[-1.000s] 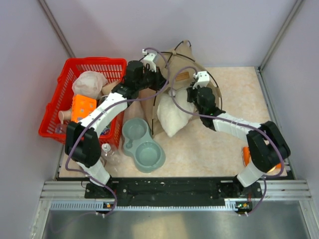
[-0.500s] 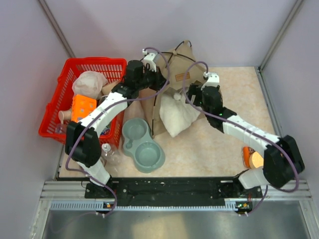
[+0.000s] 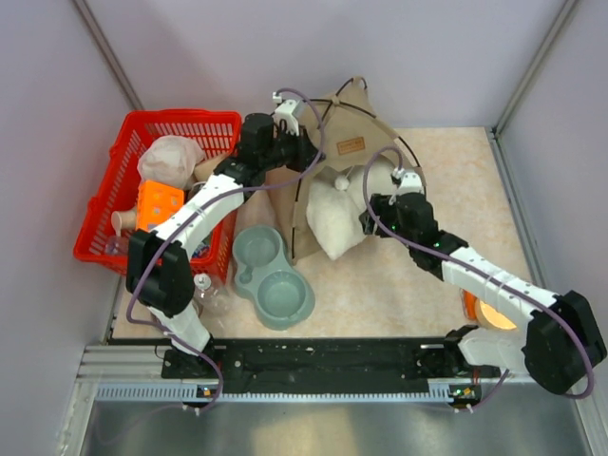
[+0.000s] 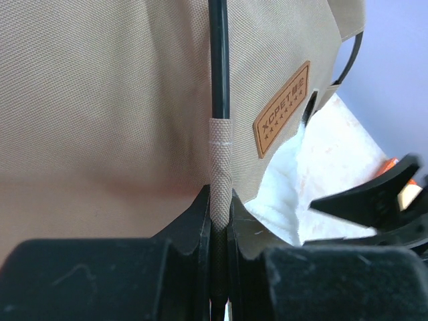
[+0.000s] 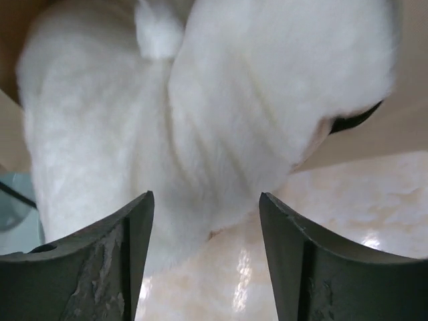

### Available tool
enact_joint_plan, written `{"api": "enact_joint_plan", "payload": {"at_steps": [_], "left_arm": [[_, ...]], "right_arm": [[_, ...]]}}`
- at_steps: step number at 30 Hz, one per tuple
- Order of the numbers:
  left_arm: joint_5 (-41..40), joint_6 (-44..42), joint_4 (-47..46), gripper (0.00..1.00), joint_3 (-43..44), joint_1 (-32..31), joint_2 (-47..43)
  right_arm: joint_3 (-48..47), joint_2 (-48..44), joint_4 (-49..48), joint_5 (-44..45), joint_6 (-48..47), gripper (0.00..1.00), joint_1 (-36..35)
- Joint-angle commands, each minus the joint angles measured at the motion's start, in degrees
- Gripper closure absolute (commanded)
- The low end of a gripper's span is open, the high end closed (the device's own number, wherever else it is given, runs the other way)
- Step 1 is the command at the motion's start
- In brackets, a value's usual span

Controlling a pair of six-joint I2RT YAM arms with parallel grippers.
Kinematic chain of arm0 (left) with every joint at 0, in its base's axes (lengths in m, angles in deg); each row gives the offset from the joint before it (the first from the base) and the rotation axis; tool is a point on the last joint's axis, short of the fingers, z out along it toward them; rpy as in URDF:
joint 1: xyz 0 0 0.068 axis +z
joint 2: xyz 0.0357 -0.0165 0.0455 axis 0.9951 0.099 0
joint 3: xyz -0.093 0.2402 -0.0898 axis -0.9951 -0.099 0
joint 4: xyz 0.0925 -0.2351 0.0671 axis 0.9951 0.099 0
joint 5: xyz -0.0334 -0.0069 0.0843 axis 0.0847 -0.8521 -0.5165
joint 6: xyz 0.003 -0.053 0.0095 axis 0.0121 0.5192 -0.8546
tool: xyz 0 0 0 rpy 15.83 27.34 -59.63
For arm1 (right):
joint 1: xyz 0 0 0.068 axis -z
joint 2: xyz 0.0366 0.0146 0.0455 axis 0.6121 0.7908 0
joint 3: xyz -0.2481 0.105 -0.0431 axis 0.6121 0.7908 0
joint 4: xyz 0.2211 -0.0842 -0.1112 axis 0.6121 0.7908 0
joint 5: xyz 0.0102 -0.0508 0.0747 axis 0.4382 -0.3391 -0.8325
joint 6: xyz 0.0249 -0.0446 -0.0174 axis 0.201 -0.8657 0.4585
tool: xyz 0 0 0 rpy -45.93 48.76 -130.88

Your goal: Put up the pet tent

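The pet tent (image 3: 344, 128) of tan fabric stands at the back of the table, its brown label patch (image 4: 281, 110) facing up. My left gripper (image 4: 219, 204) is shut on a thin dark pole (image 4: 219, 60) where it enters a woven sleeve; in the top view the left gripper (image 3: 296, 152) is at the tent's left side. A fluffy white cushion (image 3: 332, 223) lies at the tent's opening. My right gripper (image 5: 206, 207) stands open just in front of the cushion (image 5: 200, 107), holding nothing. A white pompom (image 5: 158, 30) hangs above.
A red basket (image 3: 114, 195) with several items stands at the left. A grey double bowl (image 3: 272, 277) and a clear bottle (image 3: 205, 291) sit near the left arm's base. An orange object (image 3: 486, 306) lies under the right arm. Walls close in on three sides.
My right gripper went from shut at the tent to open and drew back toward the near right. The tent now spreads wider. The left gripper kept its hold.
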Motion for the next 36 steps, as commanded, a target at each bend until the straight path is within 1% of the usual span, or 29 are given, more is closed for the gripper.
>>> {"api": "enact_joint_plan", "payload": {"at_steps": [1,5,6,9,11,17,20,25,29,31,36], "left_arm": [[7.9,7.5,-0.7,1.00,1.6,-0.8,2.1],[10.6,12.5,-3.7,1.00,2.8,-0.8,3.3],[10.9,12.9,-5.5,1.00,2.7,-0.8,3.3],[10.7,13.0,-5.1,1.00,2.4,-0.7,3.3],[10.6,13.0,-4.8,1.00,1.7,-0.8,2.9],[11.5,15.0,-5.2,1.00,-1.4,-0.9,0.8],[11.4,15.9,-5.3,1.00,-3.0,-1.2,-0.1],[11.7,19.2,-5.4,1.00,-1.5,-1.0,-1.3],[12.8,21.6,-6.3,1.00,1.4,-1.1,-1.9],[13.4,23.2,-7.9,1.00,2.1,-1.1,-2.0],[15.6,28.0,-12.7,1.00,2.2,-1.1,-1.4]], "right_arm": [[5.8,2.1,-11.6,-11.5,1.0,0.44,-1.3],[6.5,8.3,-19.6,-16.0,1.8,0.51,-1.8],[5.8,9.8,-21.0,-16.6,1.8,0.52,-2.0],[2.5,16.5,-26.6,-18.9,1.8,0.53,-2.4],[-0.4,20.2,-31.3,-19.8,2.4,0.53,-2.8],[-6.6,28.9,-44.4,-13.1,5.8,0.51,-3.3],[-10.2,32.0,-46.6,-9.4,7.3,0.50,-3.7],[-12.9,33.2,-47.3,-3.4,9.1,0.48,-4.8],[-13.5,31.6,-45.2,-5.4,7.6,0.46,-5.2],[-12.9,30.0,-42.0,-6.0,6.7,0.44,-5.3],[-8.9,21.7,-25.6,-5.6,4.7,0.34,-5.1]]}}
